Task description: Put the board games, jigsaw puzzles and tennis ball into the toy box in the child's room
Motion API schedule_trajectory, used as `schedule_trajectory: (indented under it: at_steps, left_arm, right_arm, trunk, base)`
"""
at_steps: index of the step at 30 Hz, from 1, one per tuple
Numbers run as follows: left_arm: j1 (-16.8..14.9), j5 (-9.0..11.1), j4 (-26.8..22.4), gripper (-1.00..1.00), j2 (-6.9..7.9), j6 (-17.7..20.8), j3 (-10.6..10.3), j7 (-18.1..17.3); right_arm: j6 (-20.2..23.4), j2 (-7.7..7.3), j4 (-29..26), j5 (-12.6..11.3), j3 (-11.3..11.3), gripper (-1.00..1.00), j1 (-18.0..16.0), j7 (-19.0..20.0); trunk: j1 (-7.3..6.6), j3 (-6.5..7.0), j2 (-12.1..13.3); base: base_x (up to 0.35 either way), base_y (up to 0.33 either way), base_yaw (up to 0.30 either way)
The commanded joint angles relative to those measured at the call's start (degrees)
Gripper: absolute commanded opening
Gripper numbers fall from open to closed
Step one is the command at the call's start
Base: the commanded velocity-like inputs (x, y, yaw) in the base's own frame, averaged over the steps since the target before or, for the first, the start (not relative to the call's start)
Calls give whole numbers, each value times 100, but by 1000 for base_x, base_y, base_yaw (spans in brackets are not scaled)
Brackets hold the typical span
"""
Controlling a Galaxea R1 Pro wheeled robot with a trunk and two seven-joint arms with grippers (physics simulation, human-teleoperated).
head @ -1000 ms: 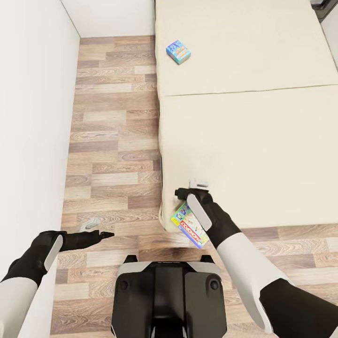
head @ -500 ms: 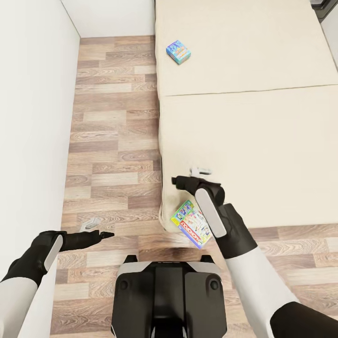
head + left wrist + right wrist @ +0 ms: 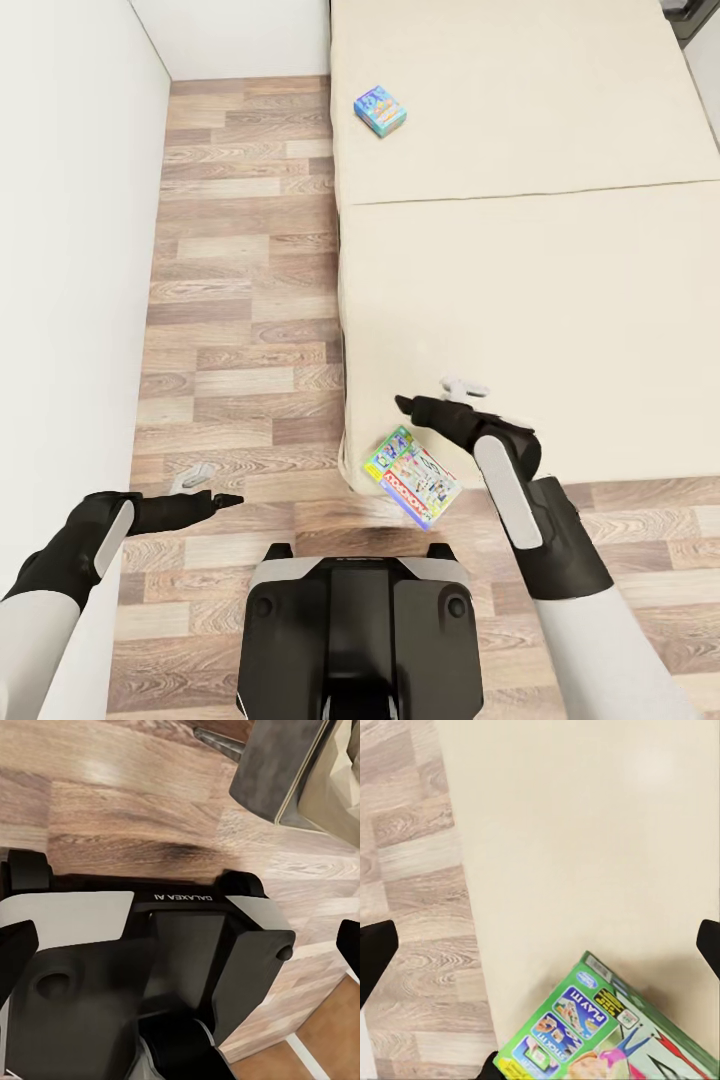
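Head view: the white and green board game (image 3: 413,477) lies flat at the bed's (image 3: 560,260) near corner, one end jutting over the mattress edge above the wood floor (image 3: 240,330), just short of the right gripper (image 3: 432,402), whose fingers stand wide apart and empty. It looks a light, stiff, smooth-faced box, probably best pinched across that overhanging end, since lying flat on soft bedding leaves little room under it. Well beyond the fingertips rests the small blue board game (image 3: 380,110); the left gripper (image 3: 215,498) hangs over the floor, its opening unclear.
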Motion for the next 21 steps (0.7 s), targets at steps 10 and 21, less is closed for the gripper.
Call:
schedule_trajectory:
  at_steps: [10,21]
  left_arm:
    - [-2,4,-2,100,-1,29,9,-9]
    - [-2,10,-1,100,-1,29,9,-15]
  right_arm:
    - [35,-48,-395,-64,-1299,100,1156,2694]
    - [-79,-38,-413,-11,-3061,100,2607,6135]
  trunk:
    - [4,-6,-9]
    - [4,-6,-9]
  base:
    - [0,0,0]
    - [0,0,0]
